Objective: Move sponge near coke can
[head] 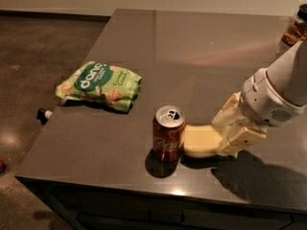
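The coke can (168,133), red-brown with a silver top, stands upright near the table's front edge. The pale yellow sponge (198,141) lies on the table right of the can, its left end touching or almost touching it. My gripper (222,135) comes in from the right, low over the table. Its cream fingers (238,138) straddle the sponge's right end and are opening around it. The fingers hide the sponge's far right end.
A green snack bag (98,85) lies at the left of the grey table (201,47). A brown jar (296,25) stands at the back right corner. A small black object (43,114) lies on the floor left of the table.
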You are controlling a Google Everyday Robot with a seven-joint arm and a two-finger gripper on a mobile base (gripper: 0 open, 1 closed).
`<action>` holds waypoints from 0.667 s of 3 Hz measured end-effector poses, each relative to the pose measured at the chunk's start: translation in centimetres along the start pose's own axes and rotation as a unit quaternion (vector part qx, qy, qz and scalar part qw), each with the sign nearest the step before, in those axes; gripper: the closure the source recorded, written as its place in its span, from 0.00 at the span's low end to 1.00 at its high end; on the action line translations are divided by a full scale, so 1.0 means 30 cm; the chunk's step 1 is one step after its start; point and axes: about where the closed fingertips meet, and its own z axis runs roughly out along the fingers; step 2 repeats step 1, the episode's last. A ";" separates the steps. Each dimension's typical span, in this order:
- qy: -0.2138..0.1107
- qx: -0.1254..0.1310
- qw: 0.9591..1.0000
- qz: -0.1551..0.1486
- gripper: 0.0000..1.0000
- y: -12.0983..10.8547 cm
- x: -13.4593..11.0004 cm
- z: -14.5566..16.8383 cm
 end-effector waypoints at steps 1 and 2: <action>0.001 0.001 1.000 -0.001 0.00 0.002 -0.003 -0.001; 0.001 0.001 1.000 -0.001 0.00 0.002 -0.003 -0.001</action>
